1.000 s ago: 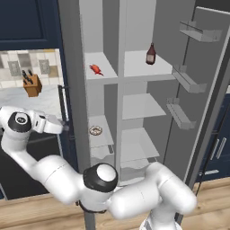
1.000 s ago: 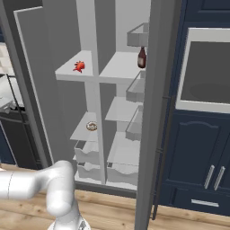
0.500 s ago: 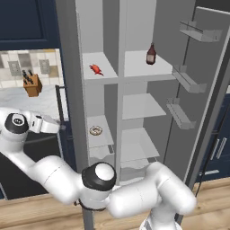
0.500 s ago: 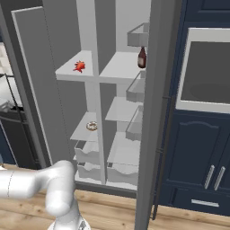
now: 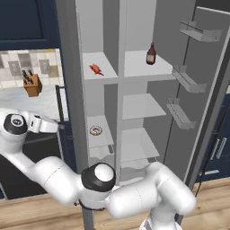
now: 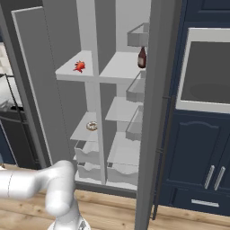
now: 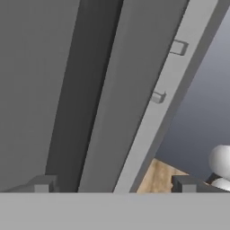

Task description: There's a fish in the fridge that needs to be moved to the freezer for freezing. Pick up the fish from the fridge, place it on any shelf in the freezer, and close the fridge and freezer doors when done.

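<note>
The red-orange fish [image 5: 95, 69] [image 6: 79, 66] lies on an upper white shelf [image 5: 104, 74] of the narrow freezer [image 5: 96, 99]. The wider fridge [image 5: 143, 103] stands open beside it. The freezer door [image 5: 69, 90] [image 6: 40, 90] is swung out and seen edge-on in the left base view, with its dark handle [image 5: 59, 108] on the outer face. My gripper [image 5: 55, 126] [image 7: 112, 186] is at that outer face beside the handle, open, with the dark handle bar [image 7: 85, 90] running between its spread fingertips [image 7: 42, 184]. The fridge door [image 5: 202, 90] [image 6: 152, 112] is open too.
A dark brown bottle [image 5: 151, 54] stands on the fridge's upper shelf. A tan doughnut [image 5: 95, 130] lies on a lower freezer shelf above white drawers [image 6: 90, 152]. A knife block [image 5: 32, 84] sits on the counter to the left; navy cabinets and an oven [image 6: 206, 67] flank the right.
The hand has edged slightly left, away from the freezer door's edge. The fish, the bottle and the fridge door stand as before; the freezer door has swung slightly further open.
</note>
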Tool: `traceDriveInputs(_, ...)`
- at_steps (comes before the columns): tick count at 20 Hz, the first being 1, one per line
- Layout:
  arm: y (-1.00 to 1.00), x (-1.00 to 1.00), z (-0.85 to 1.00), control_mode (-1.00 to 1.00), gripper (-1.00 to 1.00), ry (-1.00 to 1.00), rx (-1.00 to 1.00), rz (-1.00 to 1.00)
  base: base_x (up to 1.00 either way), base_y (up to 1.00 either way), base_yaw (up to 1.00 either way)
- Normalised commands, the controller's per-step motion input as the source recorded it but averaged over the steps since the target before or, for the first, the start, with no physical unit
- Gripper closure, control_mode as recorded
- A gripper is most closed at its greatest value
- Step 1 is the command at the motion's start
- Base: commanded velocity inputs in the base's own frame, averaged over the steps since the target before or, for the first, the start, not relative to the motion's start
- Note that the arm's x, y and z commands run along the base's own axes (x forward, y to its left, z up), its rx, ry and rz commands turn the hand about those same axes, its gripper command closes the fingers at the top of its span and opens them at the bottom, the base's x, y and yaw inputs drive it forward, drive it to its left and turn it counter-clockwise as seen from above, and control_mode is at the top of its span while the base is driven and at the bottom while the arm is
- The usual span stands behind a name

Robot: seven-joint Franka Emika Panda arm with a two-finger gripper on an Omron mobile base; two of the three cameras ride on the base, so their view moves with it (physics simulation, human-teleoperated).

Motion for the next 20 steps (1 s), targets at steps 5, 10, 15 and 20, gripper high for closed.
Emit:
traceDriveInputs(5,0.0,0.45,0.0,-1.0,-1.0,0.0,0.0,0.0,0.0,0.0,0.0)
traceDriveInputs(10,0.0,0.32,0.0,-1.0,-1.0,0.01,0.0,0.0,0.0,0.0,0.0)
traceDriveInputs(15,-0.17,0.05,0.0,-1.0,-1.0,0.0,0.0,0.0,0.0,0.0,0.0)
traceDriveInputs(20,-0.77,-0.26,0.0,-1.0,-1.0,0.0,0.04,-0.02,0.0,0.0,0.0)
